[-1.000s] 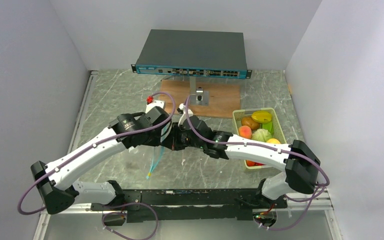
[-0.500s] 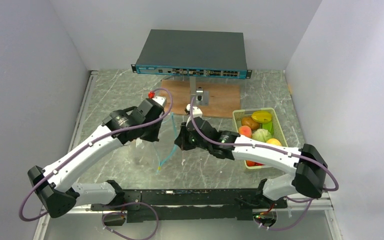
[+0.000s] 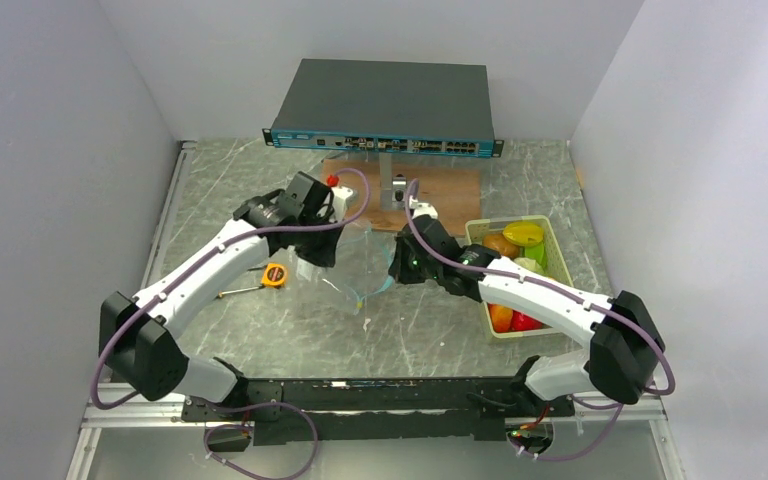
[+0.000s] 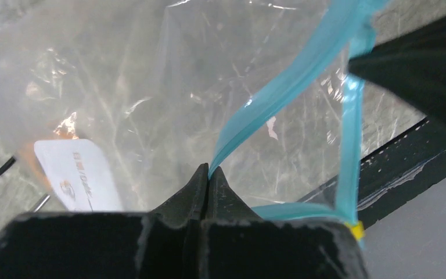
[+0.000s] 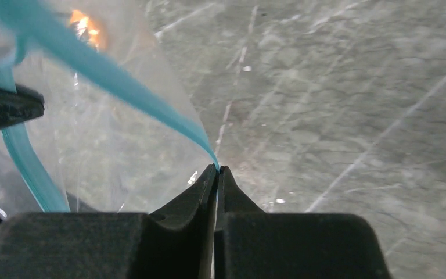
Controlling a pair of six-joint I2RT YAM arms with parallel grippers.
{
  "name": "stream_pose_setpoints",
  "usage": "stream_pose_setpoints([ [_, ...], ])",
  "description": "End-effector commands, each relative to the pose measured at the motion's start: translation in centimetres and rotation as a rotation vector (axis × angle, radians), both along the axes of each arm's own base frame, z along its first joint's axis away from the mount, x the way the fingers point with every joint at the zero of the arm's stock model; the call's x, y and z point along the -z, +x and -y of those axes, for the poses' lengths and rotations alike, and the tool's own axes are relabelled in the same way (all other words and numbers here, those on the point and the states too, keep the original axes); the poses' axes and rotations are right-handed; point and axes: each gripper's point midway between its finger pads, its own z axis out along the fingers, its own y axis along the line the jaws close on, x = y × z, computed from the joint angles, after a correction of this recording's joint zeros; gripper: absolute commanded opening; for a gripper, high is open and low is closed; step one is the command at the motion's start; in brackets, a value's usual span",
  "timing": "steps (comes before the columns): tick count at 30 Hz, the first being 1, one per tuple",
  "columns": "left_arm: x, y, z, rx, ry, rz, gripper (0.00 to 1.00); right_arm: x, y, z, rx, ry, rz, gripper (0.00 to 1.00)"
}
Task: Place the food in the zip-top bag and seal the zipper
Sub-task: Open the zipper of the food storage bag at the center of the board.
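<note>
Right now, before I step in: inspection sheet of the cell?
Surface: grey marbled table, wooden board at the back.
Job's things: clear zip-top bag held up between both arms, no food seen inside; food in the green tray on the right.
Clutter: yellow tape measure on the table by the left arm; network switch at the back.
Grippers: left gripper shut on the zipper; right gripper shut on the zipper too.
Cables: purple cables looped along both arms.
Surroundings: plain walls on three sides; nothing else seen.
</note>
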Motion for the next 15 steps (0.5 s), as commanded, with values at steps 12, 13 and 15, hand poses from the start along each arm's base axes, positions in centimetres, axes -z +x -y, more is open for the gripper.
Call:
stream_pose_setpoints([
  [12,-0.7,1.0,-0.5,-0.045,-0.126,0.178,0.00,-2.7,0.8,-0.6,-0.078,0.004,0.060,0.44],
  [13,-0.8,1.1,-0.6,-0.049,-0.121,0.183,0.00,-3.0,0.9,-0.5,-0.074,-0.002,0.067,0.47],
  [15,-0.6,1.4,-1.3,-0.074,-0.089,0.194,0.00,-3.8,1.0,-0.1,-0.067,-0.002,0.076,0.54],
])
